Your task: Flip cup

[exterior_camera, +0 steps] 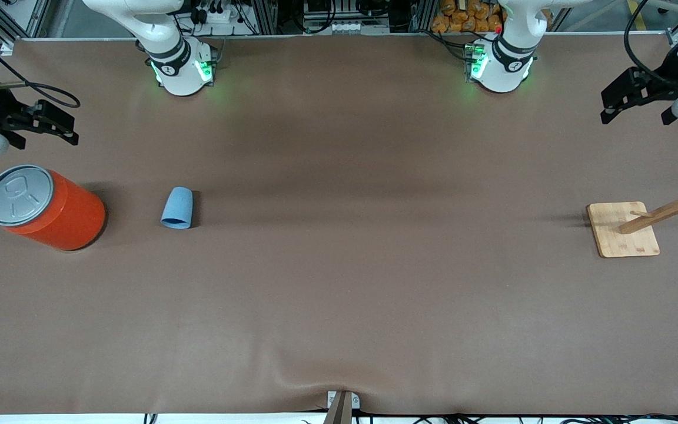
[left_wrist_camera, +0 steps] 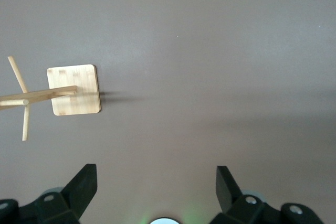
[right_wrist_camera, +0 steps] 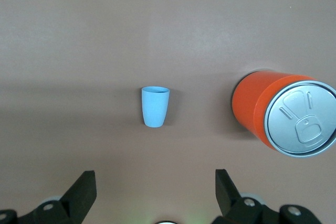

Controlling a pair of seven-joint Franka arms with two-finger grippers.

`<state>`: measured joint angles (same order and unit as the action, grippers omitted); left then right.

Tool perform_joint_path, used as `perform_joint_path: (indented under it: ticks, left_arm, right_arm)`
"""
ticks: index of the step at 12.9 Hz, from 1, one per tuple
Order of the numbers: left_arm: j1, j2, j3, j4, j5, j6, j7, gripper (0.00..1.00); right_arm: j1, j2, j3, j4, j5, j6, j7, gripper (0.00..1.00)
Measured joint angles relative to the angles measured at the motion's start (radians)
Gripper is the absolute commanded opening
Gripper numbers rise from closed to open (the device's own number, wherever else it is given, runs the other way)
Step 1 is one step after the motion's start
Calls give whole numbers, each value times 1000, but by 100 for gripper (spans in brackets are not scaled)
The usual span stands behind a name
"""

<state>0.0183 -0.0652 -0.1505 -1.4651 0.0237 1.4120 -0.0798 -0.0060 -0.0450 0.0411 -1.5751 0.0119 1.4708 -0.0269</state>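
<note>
Worktop (exterior_camera: pixel 339 282): a wide brown mat covers it; the bases of two white robot arms stand along its edge farthest from the front camera
Cup (exterior_camera: pixel 178 207): a small light-blue tumbler without a handle, lying on its side on the worktop, its darker open mouth turned toward the front camera; it is toward the right arm's end, just beside the orange can and not touching it
Orange can (exterior_camera: pixel 50 207): a large orange cylinder with a grey lid that bears a pull-tab pattern, standing upright, much bigger than the cup
Right tool (exterior_camera: pixel 55 125): black, hanging in the air over bare mat near the right arm's end of the worktop, its two fingers spread wide apart with nothing between them; the can and the cup lie nearer to the front camera than the spot below it
Wooden rack (exterior_camera: pixel 624 228): a pale square wooden base with an upright post and thin pegs, at the left arm's end of the worktop
Left tool (exterior_camera: pixel 636 101): black, hanging over bare mat near the rack, fingers wide apart and empty
</note>
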Motion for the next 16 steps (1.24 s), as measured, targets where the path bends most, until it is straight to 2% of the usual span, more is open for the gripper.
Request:
perform_joint_path:
  ticks: [10, 16]
  left_arm:
    - [0, 1, -1, 1, 0, -22, 0, 100]
    - [-1, -1, -40, 2, -1, -22, -24, 100]
  right_arm:
    - [-8, 21, 10, 0, 0, 0, 0, 100]
    - [-10, 194, 12, -7, 1, 2, -4, 100]
